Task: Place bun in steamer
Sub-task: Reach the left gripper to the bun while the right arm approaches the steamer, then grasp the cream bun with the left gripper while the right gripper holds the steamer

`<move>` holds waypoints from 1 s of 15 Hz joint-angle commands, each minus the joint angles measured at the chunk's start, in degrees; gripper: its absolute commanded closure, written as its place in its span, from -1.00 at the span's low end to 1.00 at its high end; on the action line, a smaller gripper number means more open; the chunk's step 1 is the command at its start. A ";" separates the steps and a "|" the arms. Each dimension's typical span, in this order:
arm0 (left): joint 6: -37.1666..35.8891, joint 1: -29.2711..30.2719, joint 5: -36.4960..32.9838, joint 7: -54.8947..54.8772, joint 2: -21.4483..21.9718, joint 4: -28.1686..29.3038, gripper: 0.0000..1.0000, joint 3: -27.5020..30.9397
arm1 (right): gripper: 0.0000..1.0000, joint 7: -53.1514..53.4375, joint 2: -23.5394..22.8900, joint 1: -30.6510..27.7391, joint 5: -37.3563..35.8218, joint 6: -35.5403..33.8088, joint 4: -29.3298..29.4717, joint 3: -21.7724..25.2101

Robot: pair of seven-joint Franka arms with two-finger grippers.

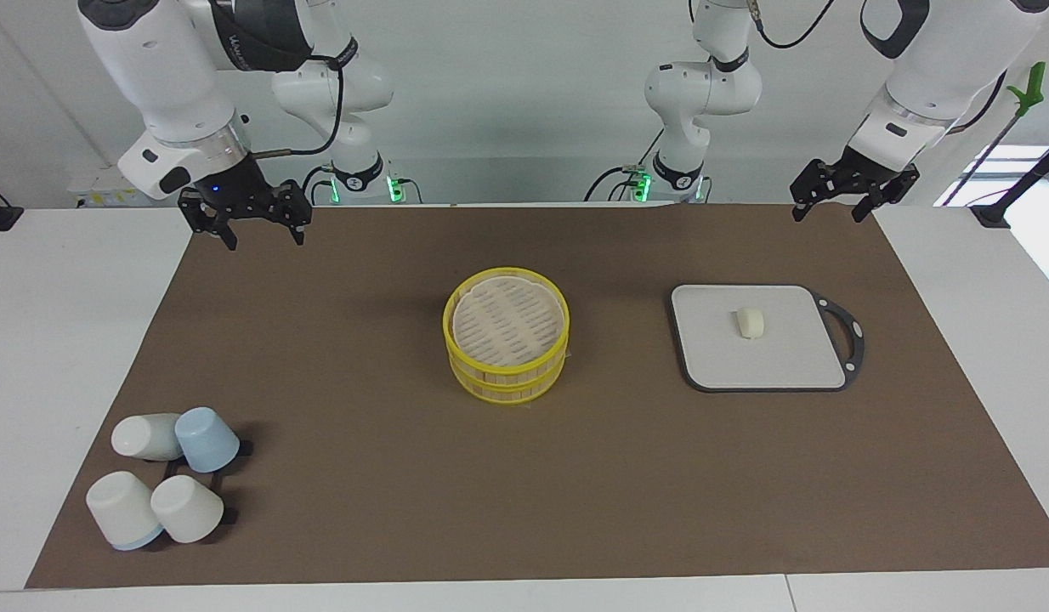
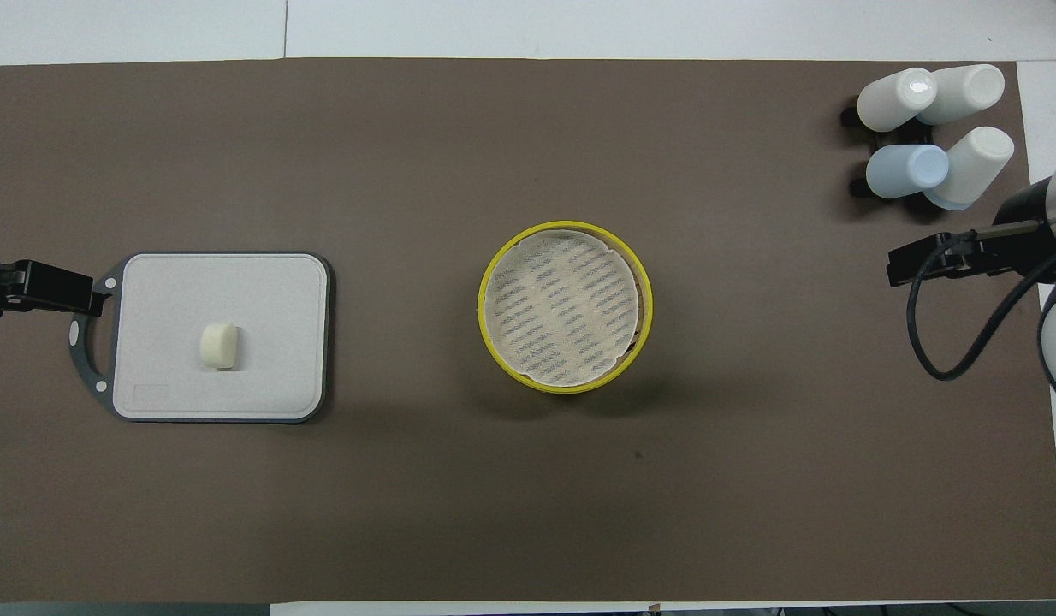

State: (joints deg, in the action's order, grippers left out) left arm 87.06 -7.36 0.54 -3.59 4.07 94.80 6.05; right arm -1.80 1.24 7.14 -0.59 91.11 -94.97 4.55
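Observation:
The bun (image 1: 751, 322) is a small cream-white cylinder lying on a grey board (image 1: 779, 361) toward the left arm's end of the table. It also shows in the overhead view (image 2: 219, 346). The steamer (image 1: 506, 372) is two stacked yellow-rimmed tiers at the mat's middle, and the pale perforated liner on its floor shows from above (image 2: 482, 306). My left gripper (image 1: 828, 209) is open and empty, in the air over the mat's edge by the left arm's base, apart from the board. My right gripper (image 1: 263, 234) is open and empty over the middle of the mat's edge at the right arm's end.
Several white and blue cups (image 1: 163, 476) lie clustered at the mat's corner toward the right arm's end, farther from the robots than the steamer. The board (image 2: 271, 282) has a dark handle loop. A brown mat (image 1: 388, 476) covers the table.

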 commanded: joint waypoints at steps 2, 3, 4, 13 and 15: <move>1.27 -0.90 0.25 0.16 1.38 2.05 -1.00 0.63 | -1.00 -0.66 1.31 3.20 0.67 -0.77 -0.22 -3.21; 2.14 -0.81 0.25 0.08 2.25 3.97 -1.00 0.72 | -1.00 0.56 0.87 7.23 -0.54 0.55 0.48 -4.45; 4.41 -0.47 0.25 -0.19 3.83 7.90 -1.00 0.63 | -1.00 6.32 -0.87 11.45 -0.12 1.17 1.18 -4.72; 42.37 0.33 0.17 -5.11 1.05 40.89 -1.00 0.63 | -1.00 37.48 -31.65 32.13 -0.29 21.08 21.15 -4.90; 47.38 0.33 0.17 -5.72 -2.03 42.22 -1.00 0.72 | -1.00 37.84 -31.48 32.14 -0.38 24.37 16.60 -4.99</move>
State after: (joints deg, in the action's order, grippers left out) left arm 129.45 -6.84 0.53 -7.84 4.32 135.48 6.53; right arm 34.79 -30.42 38.80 -0.60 114.01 -76.70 -0.81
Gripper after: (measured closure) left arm 0.000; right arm 0.000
